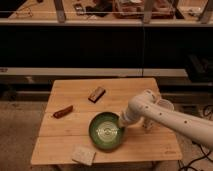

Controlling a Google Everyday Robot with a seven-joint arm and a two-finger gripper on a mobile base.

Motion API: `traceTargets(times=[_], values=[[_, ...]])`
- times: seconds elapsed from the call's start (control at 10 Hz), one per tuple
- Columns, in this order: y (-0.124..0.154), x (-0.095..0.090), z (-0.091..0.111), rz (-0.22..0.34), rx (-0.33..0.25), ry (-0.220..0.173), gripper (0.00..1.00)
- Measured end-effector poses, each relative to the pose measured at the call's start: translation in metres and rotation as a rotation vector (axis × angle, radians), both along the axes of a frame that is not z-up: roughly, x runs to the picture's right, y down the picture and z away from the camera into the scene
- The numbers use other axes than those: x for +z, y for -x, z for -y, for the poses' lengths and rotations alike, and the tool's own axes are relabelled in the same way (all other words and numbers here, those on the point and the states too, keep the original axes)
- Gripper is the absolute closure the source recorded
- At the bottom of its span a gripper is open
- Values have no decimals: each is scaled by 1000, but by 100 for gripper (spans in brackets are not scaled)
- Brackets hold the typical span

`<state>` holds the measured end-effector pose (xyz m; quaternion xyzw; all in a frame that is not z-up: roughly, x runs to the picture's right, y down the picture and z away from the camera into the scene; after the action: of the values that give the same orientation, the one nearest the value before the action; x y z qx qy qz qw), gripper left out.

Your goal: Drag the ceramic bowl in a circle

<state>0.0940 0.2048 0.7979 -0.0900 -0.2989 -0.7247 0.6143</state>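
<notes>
The green ceramic bowl (106,131) sits on the wooden table (65,145), near the front edge and slightly right of centre. It is glossy, with a paler centre and a darker rim. My gripper (122,124) is at the bowl's right rim, touching it. The white arm (165,117) reaches in from the right.
A brown block (97,94) lies at the back centre of the table. A reddish-brown stick-like item (63,111) lies at the left. A pale sponge-like piece (83,155) sits at the front edge, next to the bowl. A white mug (164,104) stands at the right, partly behind the arm.
</notes>
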Motion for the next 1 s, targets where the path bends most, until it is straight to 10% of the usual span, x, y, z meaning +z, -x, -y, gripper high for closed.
traceTargets(times=[0.4, 1.0], values=[[42, -7, -15, 45, -37, -6, 100], [82, 32, 44, 85, -46, -53, 100]])
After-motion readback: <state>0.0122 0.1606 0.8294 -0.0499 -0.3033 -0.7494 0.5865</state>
